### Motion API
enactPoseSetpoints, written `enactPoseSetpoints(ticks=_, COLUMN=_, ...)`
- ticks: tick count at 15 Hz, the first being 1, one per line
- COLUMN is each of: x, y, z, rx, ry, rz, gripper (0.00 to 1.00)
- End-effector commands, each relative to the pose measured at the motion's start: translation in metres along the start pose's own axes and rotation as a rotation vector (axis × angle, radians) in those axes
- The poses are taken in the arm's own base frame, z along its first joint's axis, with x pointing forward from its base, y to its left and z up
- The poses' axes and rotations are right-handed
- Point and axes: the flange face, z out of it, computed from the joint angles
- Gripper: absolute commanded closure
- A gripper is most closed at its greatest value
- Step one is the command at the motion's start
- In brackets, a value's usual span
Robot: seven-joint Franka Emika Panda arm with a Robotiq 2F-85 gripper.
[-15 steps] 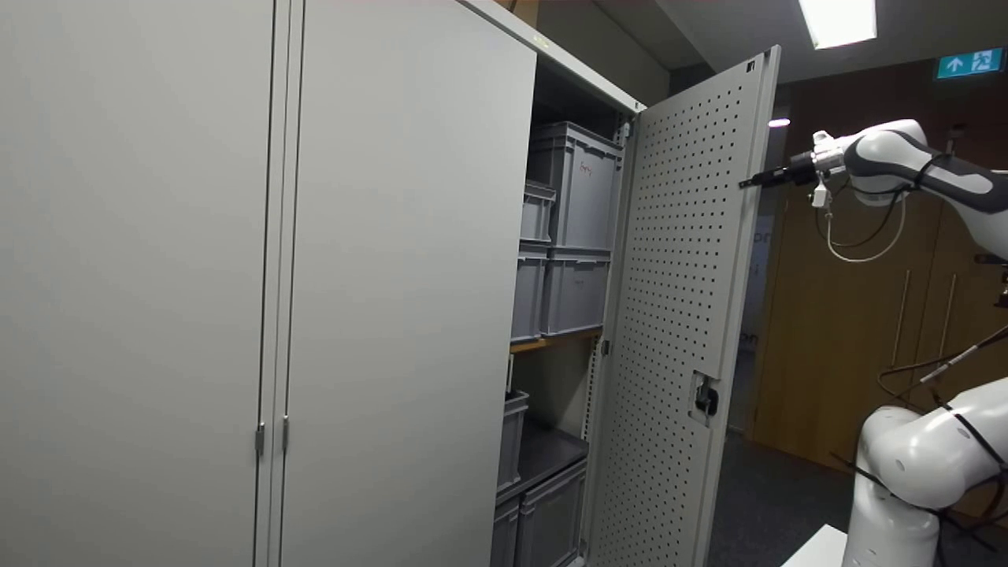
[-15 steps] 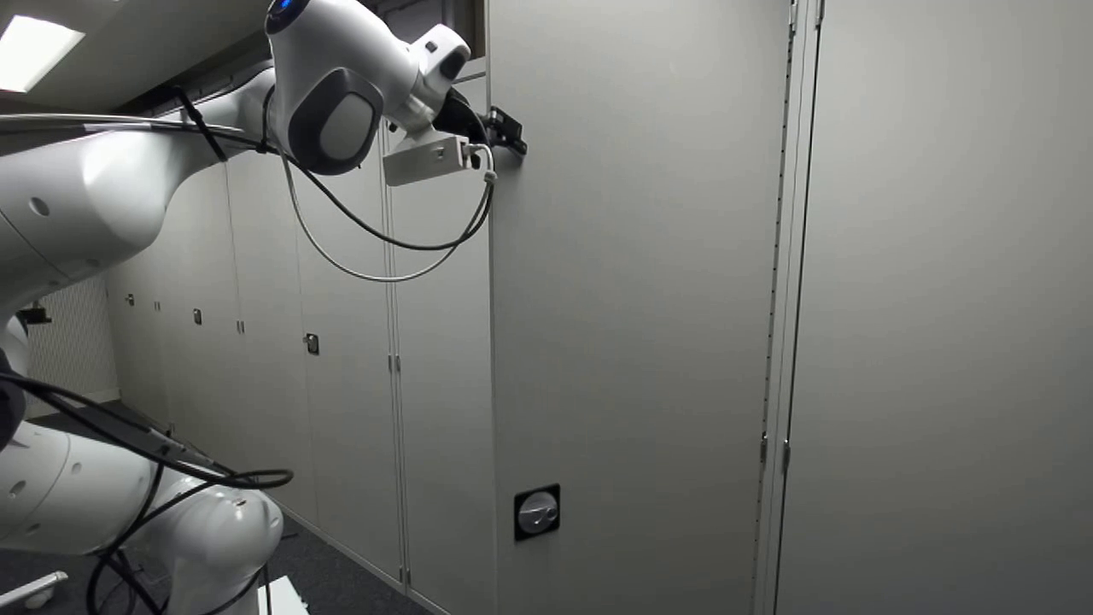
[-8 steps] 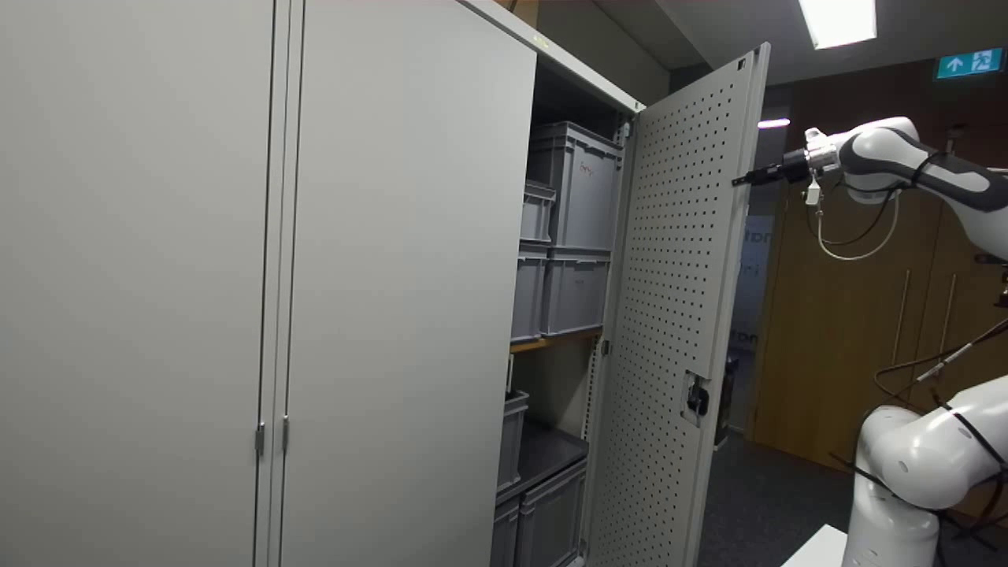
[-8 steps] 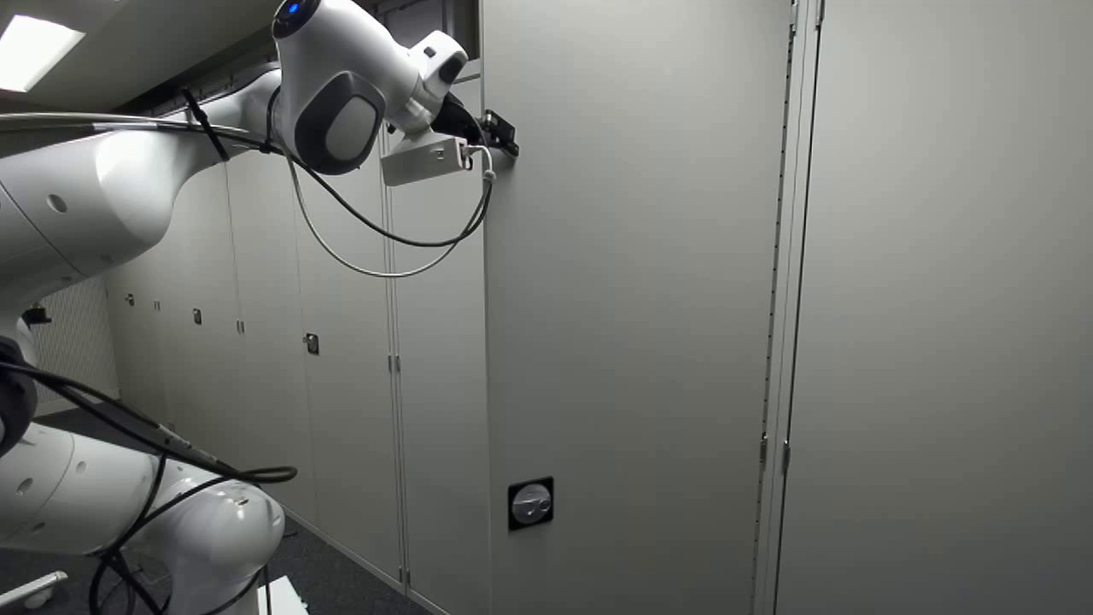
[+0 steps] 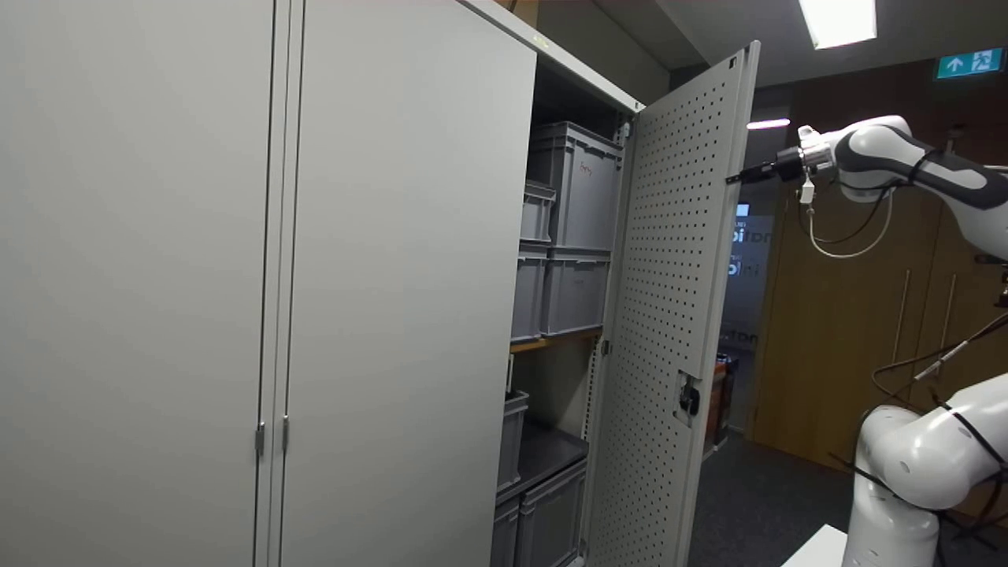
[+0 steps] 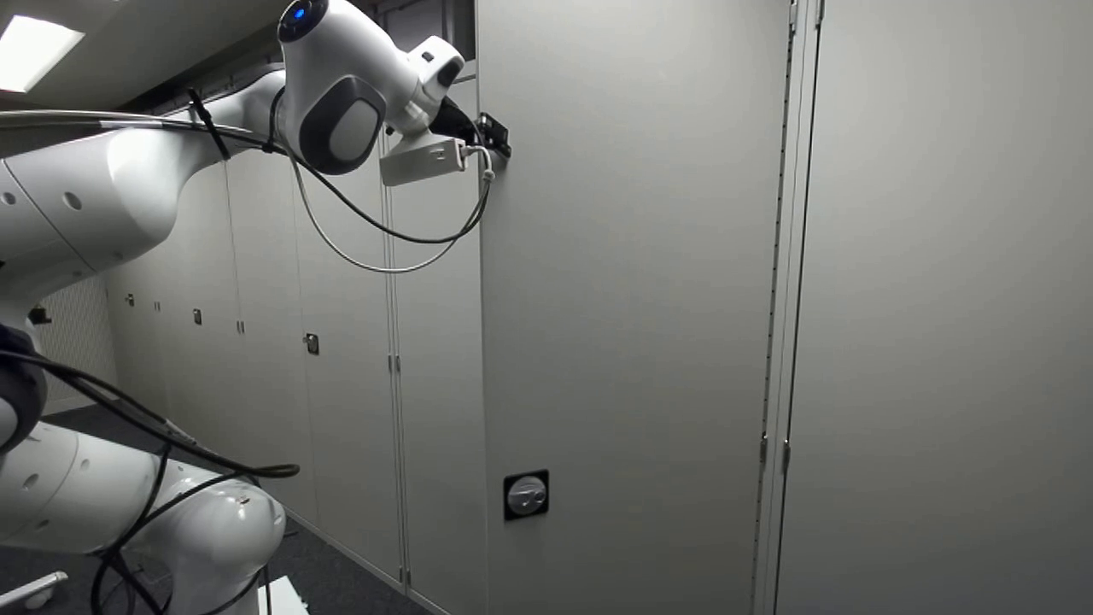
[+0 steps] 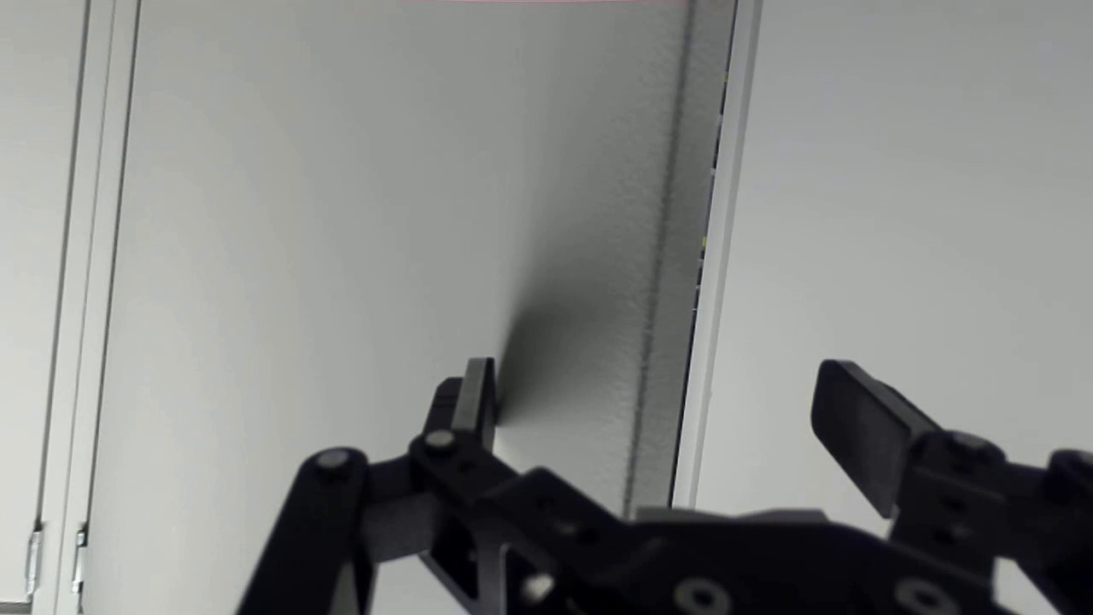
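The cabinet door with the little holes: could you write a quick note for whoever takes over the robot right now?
Door: open; grey bins sit inside the cabinet.
Tool: open, its fingers on either side of the door's free edge; whether they touch it is hard to tell.
Done: over the last second the door has swung a little toward shut.
Left: perhaps the rest of that swing, since the door stands well open.

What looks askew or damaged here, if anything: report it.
No spill or damage shows. Only the cabinet door stands out: it stands open, gripper at its free edge, while the neighboring door is shut. The gray bins inside sit upright.
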Motion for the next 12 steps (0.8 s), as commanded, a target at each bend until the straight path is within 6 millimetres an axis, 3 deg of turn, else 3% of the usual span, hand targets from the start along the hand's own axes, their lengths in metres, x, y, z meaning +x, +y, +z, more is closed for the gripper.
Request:
enactPoseSetpoints(ticks=1, x=0.018, y=-0.008, z=0.006, rx=0.035, ry=0.028, rz=-0.037, gripper=0.0)
enactPoseSetpoints(ticks=12, x=0.04, y=-0.03, z=0.027, rx=0.092, ry=0.033, rz=-0.07, gripper=0.0)
